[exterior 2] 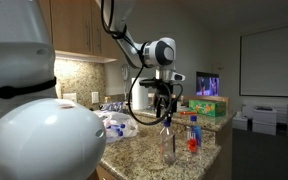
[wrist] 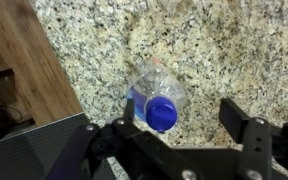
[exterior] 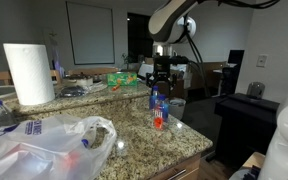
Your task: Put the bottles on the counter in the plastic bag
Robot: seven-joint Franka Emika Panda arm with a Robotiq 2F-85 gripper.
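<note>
In the second exterior view, up at eleven o'clock hang wooden cabinets (exterior 2: 79,25), at three a white screen (exterior 2: 274,60); the wrist view shows wood floor (wrist: 19,60).

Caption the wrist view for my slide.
Open gripper poised above an upright blue-capped bottle on the speckled granite counter.

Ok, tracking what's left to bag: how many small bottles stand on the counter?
2. Both stand close together near the counter edge, by the pincer: a clear bottle and a blue-labelled bottle. More may be hidden in the plastic bag.

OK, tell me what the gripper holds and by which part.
Nothing yet: the gripper is open, its jaws apart on either side of the blue cap of a bottle.
</note>
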